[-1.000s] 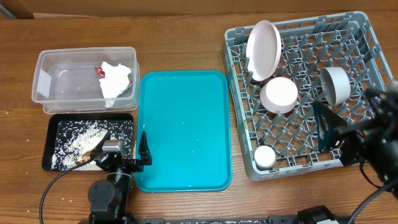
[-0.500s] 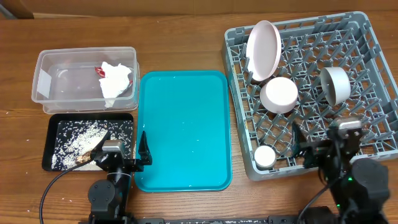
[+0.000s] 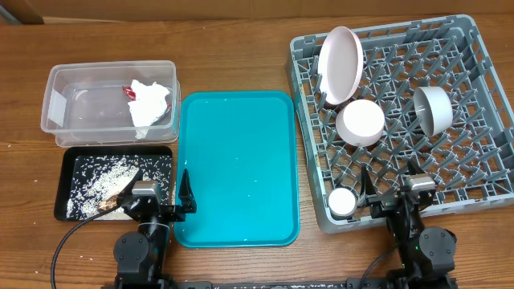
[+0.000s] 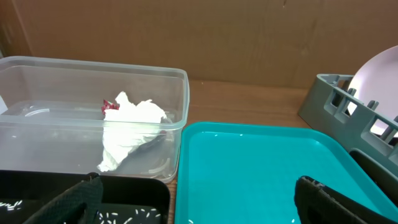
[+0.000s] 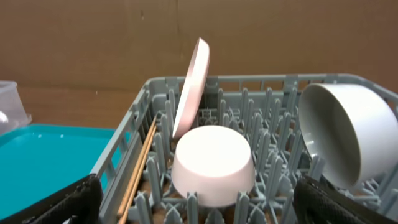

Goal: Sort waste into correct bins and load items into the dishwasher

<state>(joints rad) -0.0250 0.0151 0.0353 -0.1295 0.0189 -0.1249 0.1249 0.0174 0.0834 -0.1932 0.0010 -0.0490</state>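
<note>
While the left gripper (image 4: 198, 184) and right gripper (image 5: 196, 186) sat with fingers spread wide, grey rack (image 3: 306, 144) held plate (image 3: 339, 64), bowl (image 3: 434, 110), dish (image 3: 361, 122), cup (image 3: 343, 201), clear tub (image 3: 80, 80) held napkin (image 3: 148, 104) and foil wrapper (image 3: 129, 91), black tray (image 3: 67, 162) held rice (image 3: 100, 177).

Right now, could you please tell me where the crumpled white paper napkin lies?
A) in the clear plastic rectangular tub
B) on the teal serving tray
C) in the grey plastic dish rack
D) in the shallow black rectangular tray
A: the crumpled white paper napkin lies inside the clear plastic rectangular tub, beside the red-and-silver foil wrapper.
</note>
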